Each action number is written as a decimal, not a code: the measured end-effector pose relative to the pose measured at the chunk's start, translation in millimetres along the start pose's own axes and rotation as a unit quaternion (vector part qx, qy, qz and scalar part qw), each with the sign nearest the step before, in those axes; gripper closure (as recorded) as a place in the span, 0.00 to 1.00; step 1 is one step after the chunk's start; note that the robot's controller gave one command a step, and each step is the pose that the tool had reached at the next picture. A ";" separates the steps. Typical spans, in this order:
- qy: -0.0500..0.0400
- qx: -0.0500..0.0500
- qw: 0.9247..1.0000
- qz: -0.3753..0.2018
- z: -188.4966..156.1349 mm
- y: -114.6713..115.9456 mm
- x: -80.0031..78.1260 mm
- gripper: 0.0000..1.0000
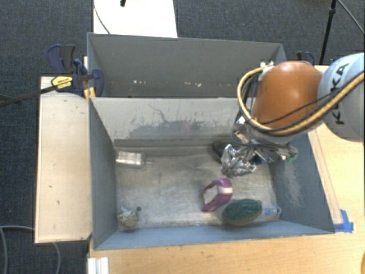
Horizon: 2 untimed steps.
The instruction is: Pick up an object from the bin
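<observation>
The gripper [235, 165] hangs low inside the grey bin [104, 170], just behind the purple and white looped thing [218, 194] that lies on the bin floor. The two are close, but it cannot be made out whether they touch. From this angle it also cannot be told whether the gripper is spread or closed.

Just to the right of the purple and white looped thing, and slightly in front of it, lies a dark green oval pad [242, 211]. The pad touches it or nearly so, and a small clear bluish piece [272, 212] lies at the pad's far side. Behind the looped thing, just beyond the gripper, sits a small dark object [219, 149], perhaps a cap.

Well to the left of the looped thing are two more things. A clear plastic piece [129, 159] lies toward the back, and a grey-green clump [129, 217] lies at the front.
</observation>
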<state>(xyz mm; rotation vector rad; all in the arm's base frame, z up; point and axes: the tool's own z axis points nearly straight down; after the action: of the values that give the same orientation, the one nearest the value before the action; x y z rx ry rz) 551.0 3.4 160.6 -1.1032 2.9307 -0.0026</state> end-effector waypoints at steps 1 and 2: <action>0.002 -0.002 1.000 0.001 3.8 0.4 0.5 0.00; -0.007 0.006 0.998 -0.055 71.5 40.0 20.6 0.00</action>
<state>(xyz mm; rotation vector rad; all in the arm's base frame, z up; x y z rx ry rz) 509.9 20.0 88.7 -1.2556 2.8500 -0.0132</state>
